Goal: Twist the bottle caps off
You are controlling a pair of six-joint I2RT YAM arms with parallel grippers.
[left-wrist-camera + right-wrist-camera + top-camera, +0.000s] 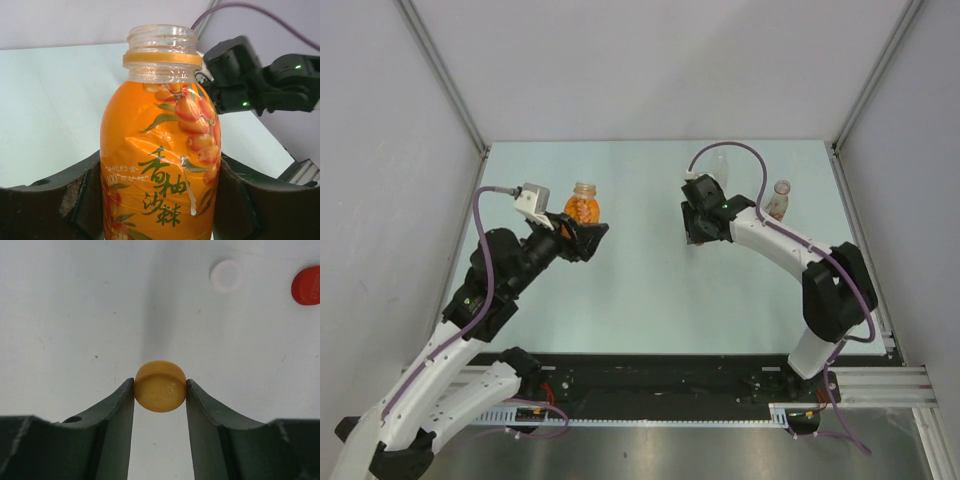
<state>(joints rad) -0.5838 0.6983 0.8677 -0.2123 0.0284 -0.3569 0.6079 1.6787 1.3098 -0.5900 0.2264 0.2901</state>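
my left hand (160, 205) was clamped on the orange bottle (160, 150), one finger (75, 200) pressed to each side of its lower body. the bottle stood upright in my wrist view, its label of orange berries and green characters facing me. its mouth was bare, with clear threads showing above an orange neck ring. from overhead, my left hand (578, 232) held the orange bottle (582, 208) over the left half of the tabletop (640, 290), towards the back. i could not tell whether its base touched the surface.

my right hand (160, 390) was closed on the orange cap (160, 386), gripping it by its rim between the two fingertips, the flat top turned towards my wrist camera. it was clear of the tabletop beneath. beyond it lay the white cap (226, 275) and, further right at the edge of that view, the red cap (306, 285). both were flat on the tabletop and apart from each other.

from overhead, my right hand (703, 225) sat right of the middle, well apart from the left one. a clear bottle (779, 200) with no cap stood just beside my right arm, near the right edge. a second clear bottle (721, 163) stood further back, too pale to make out in detail.
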